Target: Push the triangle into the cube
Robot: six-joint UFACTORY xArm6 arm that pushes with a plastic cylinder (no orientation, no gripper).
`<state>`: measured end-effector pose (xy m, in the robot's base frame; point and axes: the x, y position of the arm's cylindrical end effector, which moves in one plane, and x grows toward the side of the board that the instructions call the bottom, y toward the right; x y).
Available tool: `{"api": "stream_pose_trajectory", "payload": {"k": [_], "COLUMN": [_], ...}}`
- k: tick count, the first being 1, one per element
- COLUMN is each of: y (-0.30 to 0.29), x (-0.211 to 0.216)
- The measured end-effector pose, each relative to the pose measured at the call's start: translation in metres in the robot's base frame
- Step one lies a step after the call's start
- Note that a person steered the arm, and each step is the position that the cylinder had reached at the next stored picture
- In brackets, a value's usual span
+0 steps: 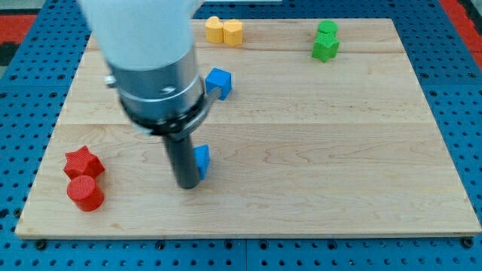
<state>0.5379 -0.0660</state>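
A blue cube [219,81] sits on the wooden board [316,150] at upper centre-left, partly behind the arm's grey body. A blue triangle [202,160] lies lower down, mostly hidden behind my dark rod. My tip [187,184] is at the triangle's left side, touching or nearly touching it. The cube is about a hundred pixels above the triangle.
A red star [83,162] and a red cylinder [85,193] sit at the lower left. Two yellow blocks [224,31] are at the top centre. Two green blocks [326,41] are at the top right. The board rests on a blue pegboard.
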Motion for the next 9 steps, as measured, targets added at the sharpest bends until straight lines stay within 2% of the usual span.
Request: {"api": "stream_pose_trajectory", "payload": {"k": [2, 3, 4, 5, 6, 9], "y": [0.013, 0.019, 0.033, 0.086, 0.112, 0.116], "x": [-0.090, -0.105, -0.077, -0.092, -0.103, -0.103]}}
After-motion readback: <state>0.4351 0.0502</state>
